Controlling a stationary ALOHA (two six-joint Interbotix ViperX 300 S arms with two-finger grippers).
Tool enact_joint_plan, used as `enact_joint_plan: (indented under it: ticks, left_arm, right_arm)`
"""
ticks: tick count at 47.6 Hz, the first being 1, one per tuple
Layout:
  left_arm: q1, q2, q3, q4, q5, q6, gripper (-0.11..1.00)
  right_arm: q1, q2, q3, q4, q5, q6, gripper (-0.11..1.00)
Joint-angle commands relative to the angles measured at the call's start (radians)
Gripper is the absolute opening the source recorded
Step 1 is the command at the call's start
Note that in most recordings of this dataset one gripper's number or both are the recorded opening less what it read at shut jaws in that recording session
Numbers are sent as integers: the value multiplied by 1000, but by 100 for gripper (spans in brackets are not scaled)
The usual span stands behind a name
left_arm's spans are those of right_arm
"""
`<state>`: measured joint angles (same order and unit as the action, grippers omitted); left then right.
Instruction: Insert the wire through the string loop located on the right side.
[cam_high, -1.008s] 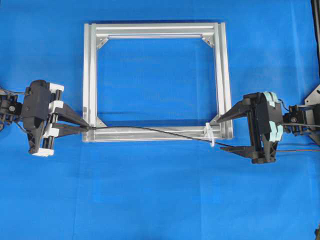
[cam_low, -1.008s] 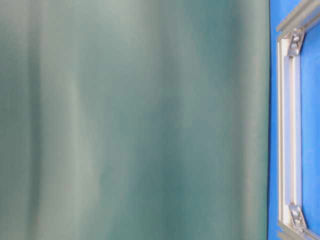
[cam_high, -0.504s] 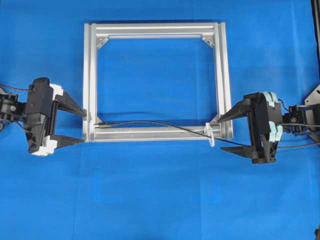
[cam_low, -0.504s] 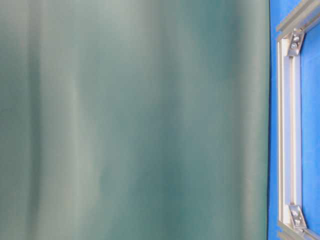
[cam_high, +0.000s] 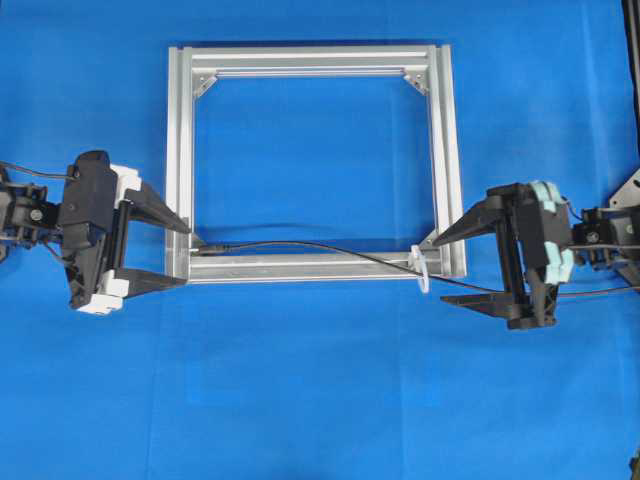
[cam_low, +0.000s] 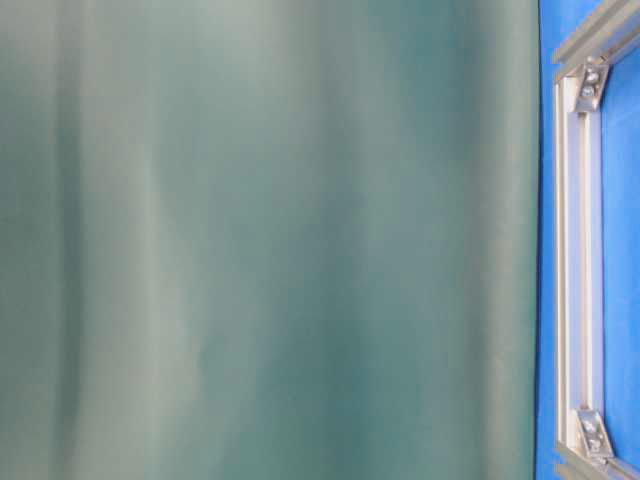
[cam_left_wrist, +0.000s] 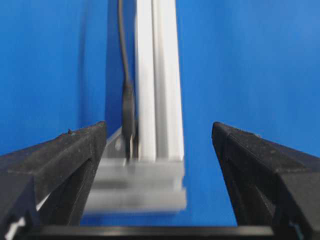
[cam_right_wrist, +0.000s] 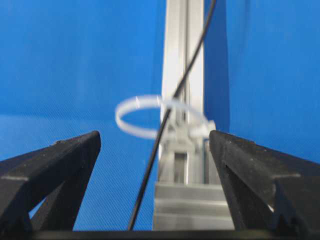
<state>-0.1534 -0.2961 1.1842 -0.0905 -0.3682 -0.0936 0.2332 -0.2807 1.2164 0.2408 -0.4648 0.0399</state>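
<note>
While the wire (cam_high: 330, 250) lies slack along the near rail of the aluminium frame (cam_high: 178, 150), it runs through the string loop (cam_high: 422, 268) at the frame's right corner and carries on to the right, passing between the spread fingers of the right gripper (cam_high: 452, 268). Plug tip rests just inside the frame's left corner, just ahead of the left gripper (cam_high: 178, 253), between its fingertips' line and not touched by either.

Left gripper: jaws wide, nothing held. Right gripper: jaws wide, nothing held; wire crosses close over its lower finger, contact cannot be told.

No writing, brand or label readable anywhere. No containers.

Views differ. Overhead gives the whole layout on the blue cloth (cam_high: 320, 400). Left wrist view shows the plug against the rail's inner side, blurred, both black fingers standing well apart either side of the rail end. Right wrist view shows the white loop standing off the rail with the wire threaded through it. Table-level view is mostly filled by a blurred green-grey surface (cam_low: 270, 240); only a strip of frame and two corner brackets show at its right edge.
</note>
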Motion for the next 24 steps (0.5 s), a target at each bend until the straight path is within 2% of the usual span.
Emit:
enact_joint_plan:
  ticks: [1,15,24]
  left_arm:
    - [3,-20,-48,2,14,5,81]
    - [3,-32,-158,5,137,21,81]
    - [3,-32,-167,5,167,40,81]
  right_arm:
    - [2,-52,-25,-2,32,-8,94]
    - [-5,-232,-72,-3,247,-58,94]
    - [-9,-275,-72,-3,265,-75,94]
